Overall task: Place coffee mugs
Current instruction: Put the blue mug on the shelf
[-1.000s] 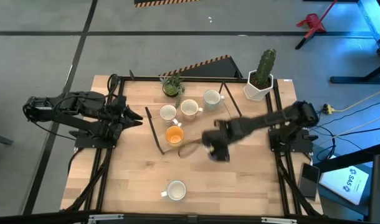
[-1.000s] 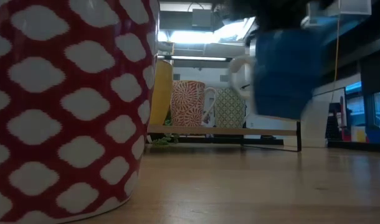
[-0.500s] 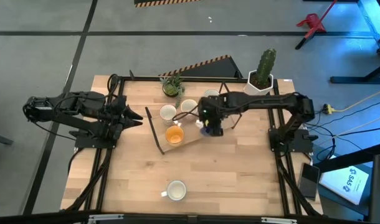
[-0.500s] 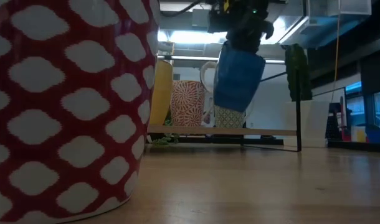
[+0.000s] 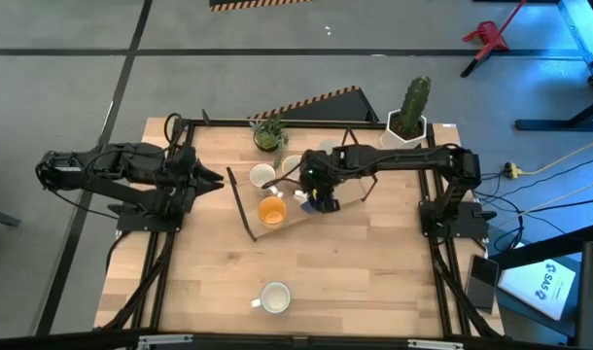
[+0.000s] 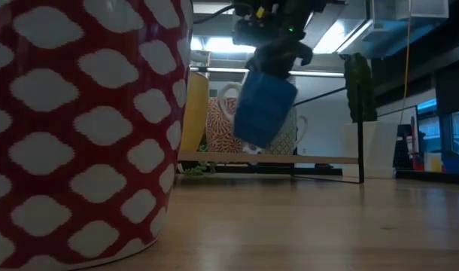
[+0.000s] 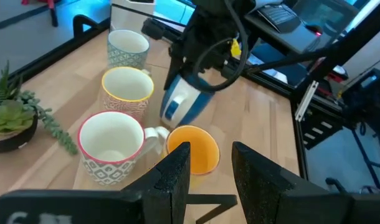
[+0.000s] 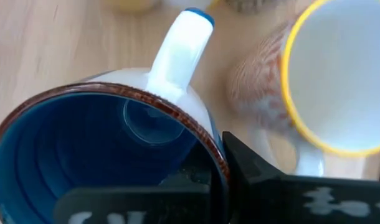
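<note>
My right gripper [image 5: 319, 192] is shut on a blue mug [image 6: 263, 109], white outside near the handle, and holds it tilted above the mug cluster. An orange mug [image 5: 271, 210] and three pale patterned mugs [image 5: 261, 176] [image 5: 295, 165] [image 5: 328, 148] stand upright on a low board. Another white mug [image 5: 275, 297] stands near the table's near edge. It fills the low view's left [image 6: 79, 128] with a red-and-white pattern. My left gripper [image 5: 214, 180] waits open at the table's left, pointing at the cluster [image 7: 205, 174]. My right gripper pinches the blue mug's rim wall [image 8: 210, 148], one finger [image 8: 187, 171] inside the mug and one [image 8: 252, 165] outside, about a quarter turn round the rim from the handle [image 8: 177, 50]. The fingers come from above. The mug hangs tilted, lifted clear of the board and the other mugs.
A low wooden board with a thin dark frame [image 5: 243, 206] bears the mug cluster. A small green plant [image 5: 268, 134] stands at the far edge. A cactus in a white pot [image 5: 405, 131] stands at the far right. Bare table lies in the near half.
My right gripper has carried the blue mug from the table's middle toward the far edge and the left, to just above the mug cluster beside the orange mug. The mug has stayed lifted clear and has tipped further over.
</note>
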